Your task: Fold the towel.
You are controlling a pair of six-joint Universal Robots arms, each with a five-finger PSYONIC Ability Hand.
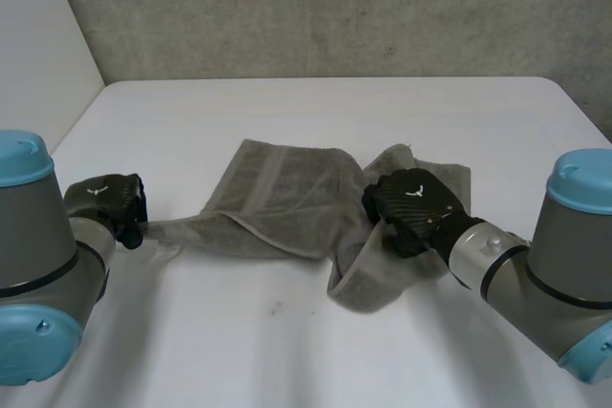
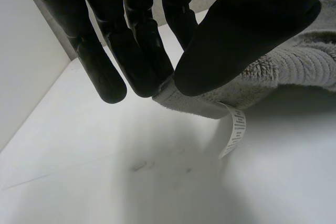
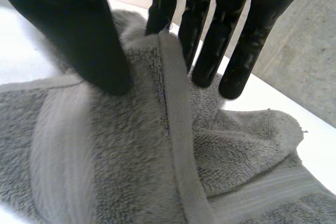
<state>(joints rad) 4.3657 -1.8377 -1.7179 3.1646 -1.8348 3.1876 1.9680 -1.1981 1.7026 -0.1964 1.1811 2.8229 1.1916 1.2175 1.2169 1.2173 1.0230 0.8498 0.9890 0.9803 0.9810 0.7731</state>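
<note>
Grey arm joints with light-blue caps sit closest: left arm (image 1: pixel 33 255), right arm (image 1: pixel 564 265). Between them is the white table (image 1: pixel 287 341).

Left hand (image 1: pixel 105 203): nips one drawn-out corner of the grey towel (image 1: pixel 287 198). In the left wrist view the thumb (image 2: pixel 252 30) presses the hemmed corner against the fingertips (image 2: pixel 142 51). The fingers are straight and close together. Towel (image 2: pixel 294 72) runs away from the palm side of that pinch. A small white label (image 2: pixel 236 129) hangs from the hem just beside the thumb tip, clear of the table (image 2: pixel 105 182).

Right hand (image 1: pixel 411 203): sits on the opposite end of the towel, palm down over a bunched part. In the right wrist view a ridge of cloth with its hem (image 3: pixel 173 87) stands up between the thumb (image 3: pixel 68 35) and the straight fingers (image 3: pixel 210 40), which are still open around it. More towel (image 3: pixel 247 145) lies rumpled beyond the fingertips.

Towel overall: crumpled, partly doubled over, lying on the table between the two hands. It is pulled thin toward the left hand. A loose fold trails out from under the right hand toward the robot. A grey wall (image 1: pixel 335 7) stands beyond the table.
</note>
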